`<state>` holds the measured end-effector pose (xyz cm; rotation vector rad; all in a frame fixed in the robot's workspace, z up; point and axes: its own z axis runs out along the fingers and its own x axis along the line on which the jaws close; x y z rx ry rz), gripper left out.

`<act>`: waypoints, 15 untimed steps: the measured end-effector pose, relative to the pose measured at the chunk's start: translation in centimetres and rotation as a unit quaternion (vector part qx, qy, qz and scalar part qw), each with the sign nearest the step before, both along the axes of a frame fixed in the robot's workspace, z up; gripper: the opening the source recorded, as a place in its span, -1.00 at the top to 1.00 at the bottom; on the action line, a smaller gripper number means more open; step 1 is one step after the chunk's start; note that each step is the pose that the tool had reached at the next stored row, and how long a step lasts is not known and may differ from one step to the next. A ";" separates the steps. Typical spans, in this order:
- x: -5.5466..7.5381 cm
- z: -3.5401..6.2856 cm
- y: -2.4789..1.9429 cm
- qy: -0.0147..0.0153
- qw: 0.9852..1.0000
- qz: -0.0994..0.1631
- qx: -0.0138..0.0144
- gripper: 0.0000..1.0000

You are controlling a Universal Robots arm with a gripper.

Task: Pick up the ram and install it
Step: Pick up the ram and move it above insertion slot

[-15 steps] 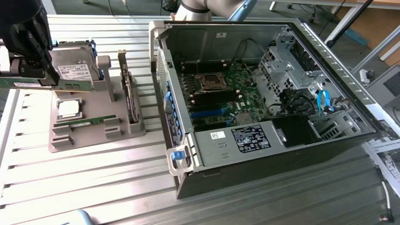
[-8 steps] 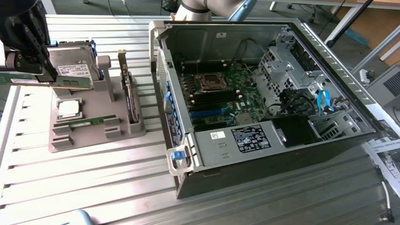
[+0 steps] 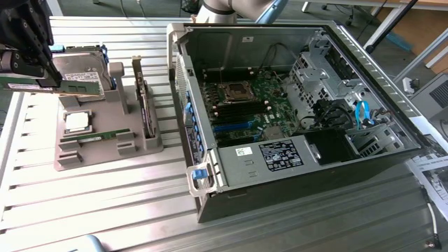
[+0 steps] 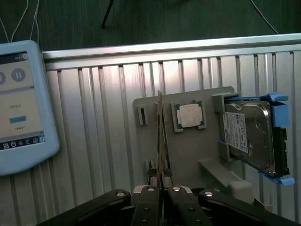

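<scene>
Exterior view: where is the ram?
— I have it pinched in the claw, above the grey holder at the exterior view's left, well apart from the open computer case.
— Surface?
— Ribbed metal table; dark floor beyond it.

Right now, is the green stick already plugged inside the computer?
No, the claw grips the ram over the grey holder, outside the computer case.

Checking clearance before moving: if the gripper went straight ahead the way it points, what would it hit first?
Probably the grey holder, beside the processor; the ram in the gripper would touch first. Depth is unclear.
</scene>
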<state>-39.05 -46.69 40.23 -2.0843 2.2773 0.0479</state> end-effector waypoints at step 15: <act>0.0 1.59 0.00 0.000 1.000 0.000 0.000 0.75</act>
